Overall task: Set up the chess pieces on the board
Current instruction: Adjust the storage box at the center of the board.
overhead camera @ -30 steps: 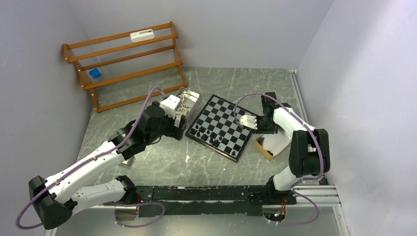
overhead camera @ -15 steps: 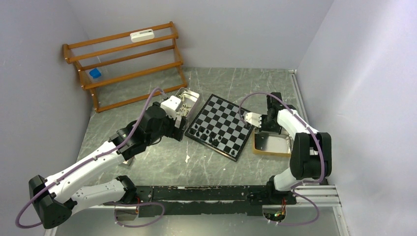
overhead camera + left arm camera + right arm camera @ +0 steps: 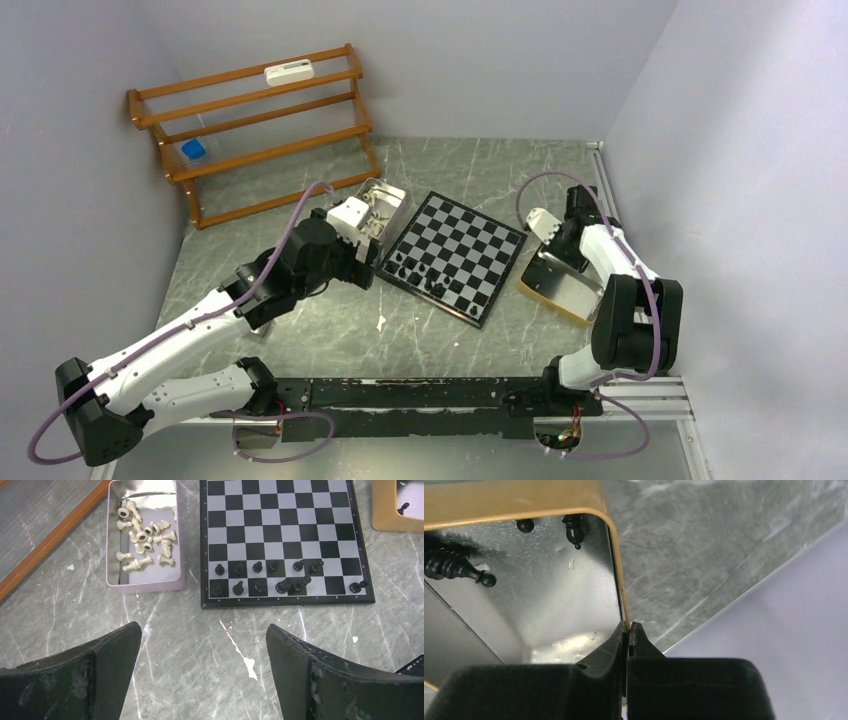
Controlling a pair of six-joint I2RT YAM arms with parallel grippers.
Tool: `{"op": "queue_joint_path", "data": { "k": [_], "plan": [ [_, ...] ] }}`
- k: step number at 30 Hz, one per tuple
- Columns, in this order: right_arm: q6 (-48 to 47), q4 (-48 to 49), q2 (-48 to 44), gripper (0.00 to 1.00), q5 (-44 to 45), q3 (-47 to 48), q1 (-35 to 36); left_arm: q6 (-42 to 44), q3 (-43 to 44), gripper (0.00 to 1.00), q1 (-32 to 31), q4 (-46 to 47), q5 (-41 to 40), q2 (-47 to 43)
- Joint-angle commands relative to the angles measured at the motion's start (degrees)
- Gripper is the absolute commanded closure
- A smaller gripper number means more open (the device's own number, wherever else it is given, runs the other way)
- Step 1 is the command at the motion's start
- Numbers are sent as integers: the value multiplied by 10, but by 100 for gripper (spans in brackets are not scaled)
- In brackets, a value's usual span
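Note:
The board (image 3: 455, 255) lies mid-table, with several black chess pieces (image 3: 270, 577) on its two rows nearest the left arm. Cream-white chess pieces (image 3: 145, 535) lie in a lilac tin (image 3: 378, 205) at the board's left. My left gripper (image 3: 202, 640) hangs open over bare table just short of the board's near rim. My right gripper (image 3: 628, 630) is shut on the side wall of a tan tray (image 3: 524, 502), which sits tilted to the right of the board (image 3: 560, 285). Three black pieces (image 3: 454, 565) lie inside it.
A wooden slatted rack (image 3: 255, 130) stands at the back left with a blue object (image 3: 193, 150) and a white device (image 3: 289, 72) on it. Walls close in on the left, back and right. A white scuff (image 3: 250, 662) marks the table.
My right gripper has shut on the tan tray's wall and swung right and back, away from the board; the tray has shifted and tilted with it. The left arm has barely moved.

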Motion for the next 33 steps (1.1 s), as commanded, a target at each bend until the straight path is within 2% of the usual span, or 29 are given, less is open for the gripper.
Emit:
{"op": "queue_joint_path", "data": {
  "k": [1,7,14,25,33],
  "plan": [
    [179,64,-15,100,-7,0,-28,8,-2,0,-7,-2,-11,-13],
    [271,96,-44,100,-28,-29,-55,8,-2,0,-10,0,-5,-20],
    [420,78,4,100,-3,-1,-77,8,-1,0,-14,2,3,-24],
    [516,39,-18,100,20,-26,-99,8,-3,0,-27,2,1,-47],
    [573,13,-11,100,40,9,-105,7,-3,0,-30,4,8,-57]
  ]
}}
